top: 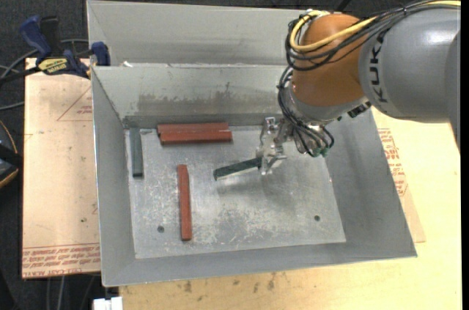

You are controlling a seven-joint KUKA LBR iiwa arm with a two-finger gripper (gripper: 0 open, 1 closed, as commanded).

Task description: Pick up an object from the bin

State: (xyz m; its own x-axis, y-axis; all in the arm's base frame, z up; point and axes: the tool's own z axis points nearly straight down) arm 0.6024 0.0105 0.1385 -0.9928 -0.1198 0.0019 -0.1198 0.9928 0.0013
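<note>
My gripper hangs in the middle of the bin, slightly right of centre. It is shut on the right end of a thin dark green-grey stick. The stick reaches out to the left from the fingers, tilted a little, with a faint shadow on the floor under it. A flat red-brown block lies along the back wall, left of the gripper. A narrow red-brown stick lies lengthwise on the floor further to the left.
A slim grey bar lies against the left wall near the back corner. The arm with its orange cover and cables reaches in over the bin's right back part.
</note>
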